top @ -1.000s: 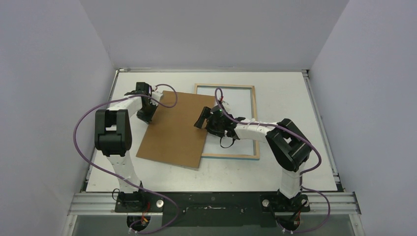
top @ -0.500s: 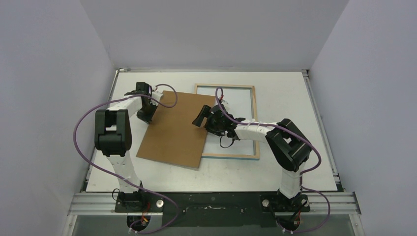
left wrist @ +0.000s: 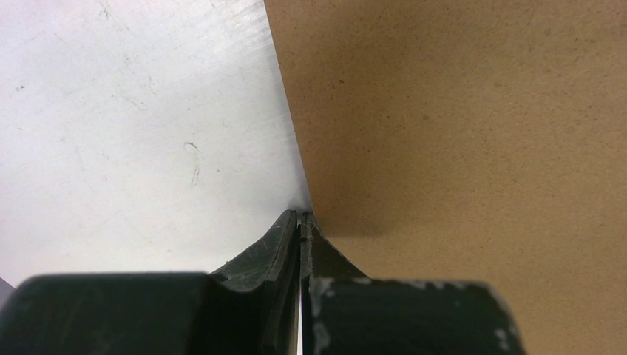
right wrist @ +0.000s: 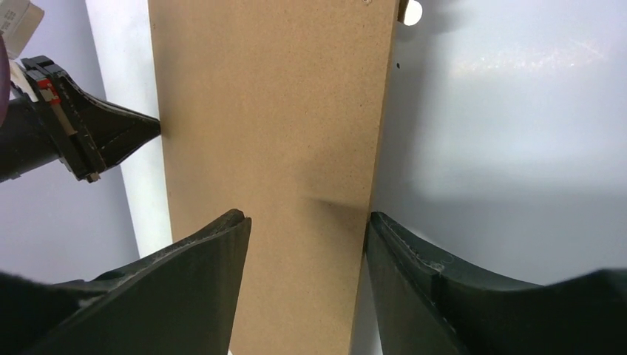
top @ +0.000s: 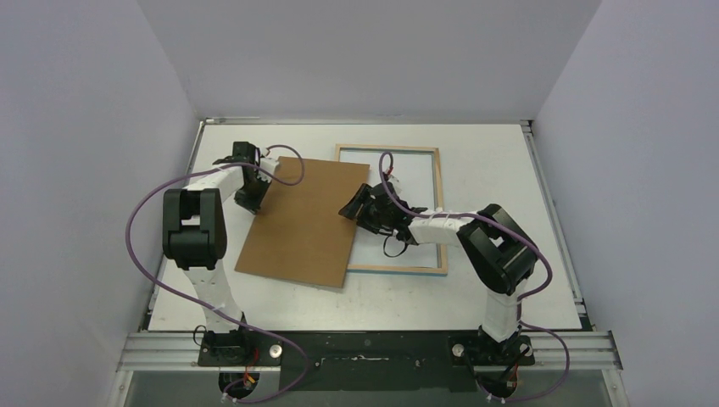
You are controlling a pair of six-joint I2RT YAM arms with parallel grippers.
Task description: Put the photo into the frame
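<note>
Frame (top: 438, 174) lies flat on the table (top: 475, 297) – right of centre – its left side under the brown board (top: 301, 225). Right gripper (right wrist: 304, 216) is half-open over the board's right edge (gripping nothing). Left gripper (left wrist: 299, 218) is closed, its tips touching the board's left edge.

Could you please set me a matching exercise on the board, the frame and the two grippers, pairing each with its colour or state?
Things:
1. board
2. frame
3. left gripper
4. right gripper

Descriptions:
A. jaws apart over the board's right edge
B. plain brown, overlapping the frame's left side
C. light wood rim, lying flat
D. shut, tips at the board's left edge

Pairs: 1-B, 2-C, 3-D, 4-A
</note>
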